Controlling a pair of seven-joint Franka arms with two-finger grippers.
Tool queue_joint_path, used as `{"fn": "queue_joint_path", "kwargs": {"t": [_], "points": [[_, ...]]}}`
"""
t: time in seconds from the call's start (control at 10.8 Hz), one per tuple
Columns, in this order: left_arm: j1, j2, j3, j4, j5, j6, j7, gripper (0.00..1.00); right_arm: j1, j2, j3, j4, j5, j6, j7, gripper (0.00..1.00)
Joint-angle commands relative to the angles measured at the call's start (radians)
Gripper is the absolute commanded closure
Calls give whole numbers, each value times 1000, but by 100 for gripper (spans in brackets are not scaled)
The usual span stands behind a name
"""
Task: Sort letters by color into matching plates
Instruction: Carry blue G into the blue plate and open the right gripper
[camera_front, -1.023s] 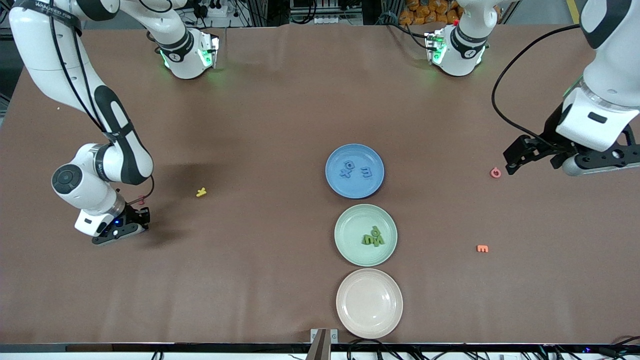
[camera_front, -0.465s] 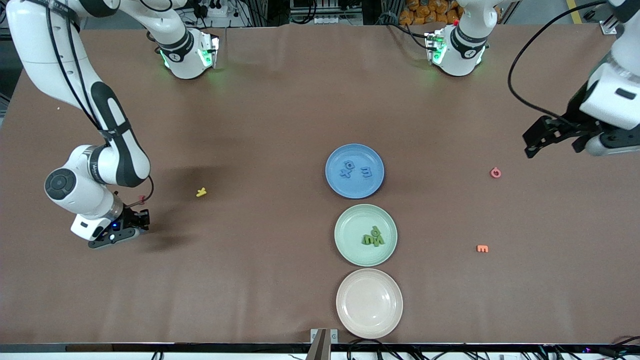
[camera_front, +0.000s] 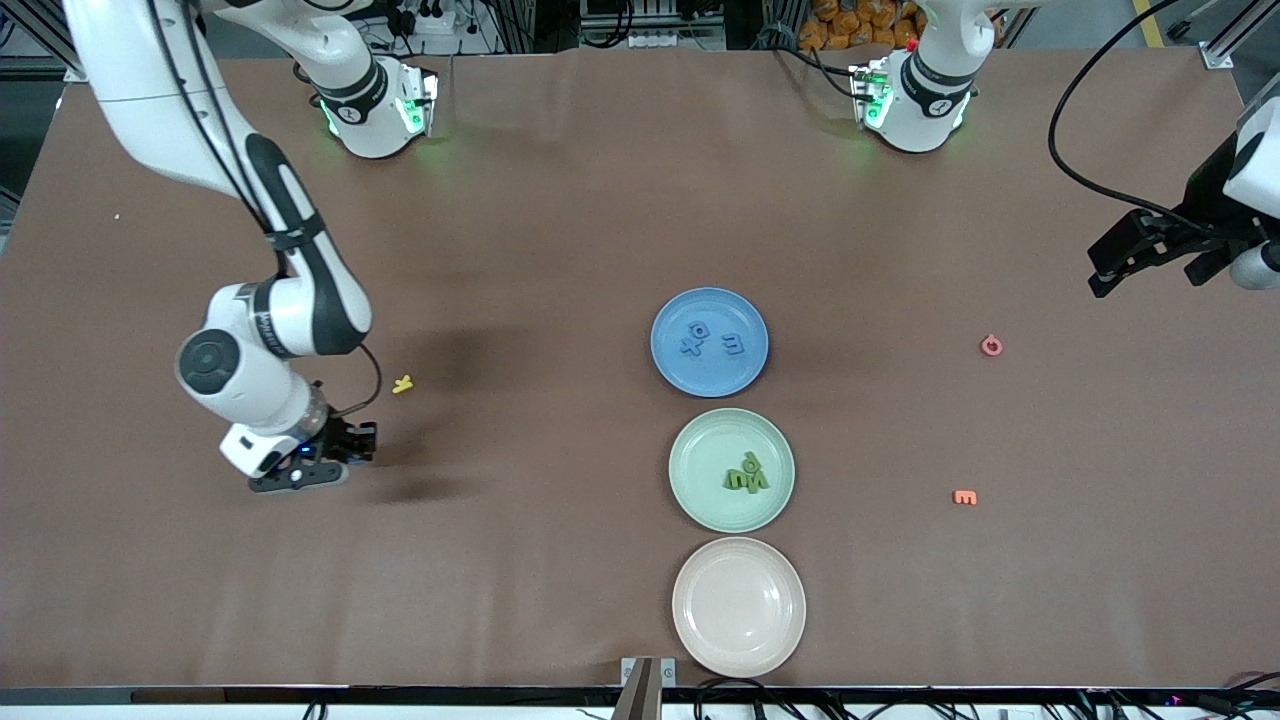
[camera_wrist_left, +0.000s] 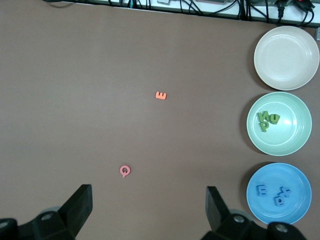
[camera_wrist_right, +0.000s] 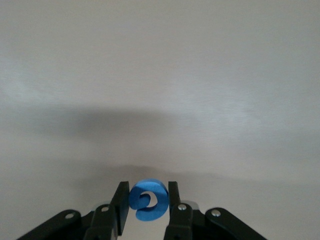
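- Front view: three plates sit in a column on the brown bench (camera_front: 560, 200). The blue plate (camera_front: 709, 342) is farthest from the camera, with three blue letters (camera_front: 712, 340) lying in it. At its 6 o'clock sits the green plate (camera_front: 731, 470), holding a clump of green letters (camera_front: 747, 475), and nearest the camera is the cream plate (camera_front: 739, 606).
- The right gripper (camera_front: 352, 445) hangs low over the bench toward the right arm's end, with the yellow letter (camera_front: 402, 384) at about its 1 o'clock.
- The left gripper (camera_front: 1125, 262) is up over the left arm's end of the bench. A pink letter (camera_front: 990, 345) and an orange letter (camera_front: 964, 496) lie on that side of the plates.
- Left wrist view: its jaws are spread wide with nothing between them, looking down on the pink letter (camera_wrist_left: 125, 171), the orange letter (camera_wrist_left: 160, 95) and all three plates.
- Right wrist view: its jaws are clamped on a round blue letter (camera_wrist_right: 148, 199), above bare bench.
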Motion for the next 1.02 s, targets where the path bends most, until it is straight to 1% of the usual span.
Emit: {"fn": "queue_joint_path", "kwargs": {"t": [0.0,0.09,0.28,0.56,0.65,0.84,0.93], "points": [[-83,-39,83,-25,-27,-22,25,0,99,-21,43,-4,2,-11,248,69],[-95,-39,104,-24,-30,-22,25,0,136,-20,65,8,0,-12,325,69],[-133,-42,143,-24,-30,-22,27,0,246,-12,72,31,2,-14,478,69],[-130,-44,143,-24,-33,-23,25,0,393,3,106,63,2,-14,667,71],[-127,-45,138,-22,-58,-32,25,0,433,16,112,85,2,-14,724,71],[-129,-57,137,-23,-90,-38,25,0,467,78,167,177,2,-14,810,71],[-132,-53,137,-25,-90,-57,28,0,490,109,175,230,2,-14,826,71]]}}
